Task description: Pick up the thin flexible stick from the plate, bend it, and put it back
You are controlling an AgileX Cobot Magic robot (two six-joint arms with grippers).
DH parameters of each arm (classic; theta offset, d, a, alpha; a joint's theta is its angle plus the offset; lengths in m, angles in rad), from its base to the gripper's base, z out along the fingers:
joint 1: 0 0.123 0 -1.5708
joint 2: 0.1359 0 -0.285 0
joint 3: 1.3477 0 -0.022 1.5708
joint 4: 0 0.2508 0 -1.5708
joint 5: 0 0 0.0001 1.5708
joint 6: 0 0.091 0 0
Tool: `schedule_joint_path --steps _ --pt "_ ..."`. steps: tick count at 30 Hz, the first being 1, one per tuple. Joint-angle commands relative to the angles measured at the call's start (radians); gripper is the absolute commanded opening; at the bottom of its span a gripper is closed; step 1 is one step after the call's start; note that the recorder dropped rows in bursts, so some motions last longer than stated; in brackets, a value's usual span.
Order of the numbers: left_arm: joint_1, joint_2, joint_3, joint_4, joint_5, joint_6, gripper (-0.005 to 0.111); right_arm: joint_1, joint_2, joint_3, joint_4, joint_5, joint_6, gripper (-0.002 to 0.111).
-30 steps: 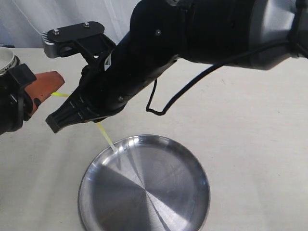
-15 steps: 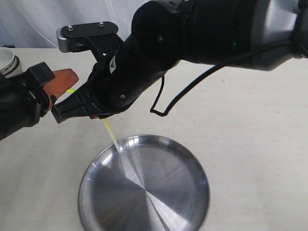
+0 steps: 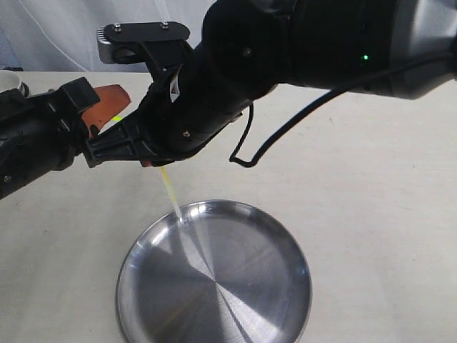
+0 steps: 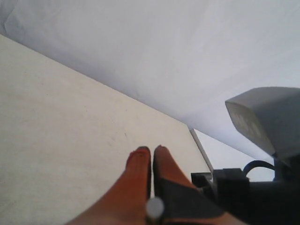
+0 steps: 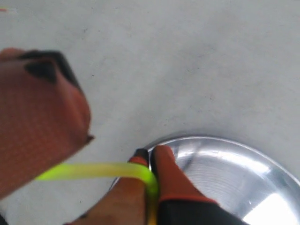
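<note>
Pinching the thin flexible stick (image 3: 171, 191) in the right hand (image 3: 147, 163), closed narrow on it, above the plate (image 3: 246, 293) and toward 11 o'clock of its rim. Hanging down from that pinch, with the paler lower end reaching the rim at about 11 o'clock; not telling whether touching the metal or just over it. Running the other way too, toward 10 to 11 o'clock, as a bright yellow-green length up to the left hand (image 3: 114, 107), pressed narrow together and apparently gripping that end, though not showing the contact itself in its own wrist view. Judging the bend as under way, with the kink forming right at the right hand's fingertips. Risking a slip: dragging so thin and smooth a strip out of either pinch by drawing apart or twisting, then dropping it onto the surface (image 3: 371, 179) instead of the plate. Risking also a snap or a hard crease by forcing the angle too sharply at one spot. Working with both hands so near, inviting a knock and a jolted grip. Possibly snagging the dangling end on the rim while lowering, and nudging the plate.
</note>
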Motion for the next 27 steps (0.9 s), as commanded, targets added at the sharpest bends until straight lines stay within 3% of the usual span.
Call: schedule_joint_path --steps 1,9,15,27 --pt "-0.019 0.01 -0.001 0.046 0.023 -0.011 0.0 -0.009 -0.016 -0.011 -0.027 -0.071 0.06 -0.001" --pt "-0.019 0.043 -0.001 0.052 -0.018 -0.002 0.0 -0.009 -0.016 -0.011 -0.023 -0.066 0.082 -0.001" --pt "-0.019 0.049 -0.001 0.011 -0.003 -0.003 0.0 -0.009 -0.016 -0.011 -0.122 -0.031 0.068 -0.001" --pt "-0.019 0.049 -0.025 -0.042 0.02 0.018 0.0 -0.009 -0.016 -0.011 -0.046 0.022 -0.318 -0.001"
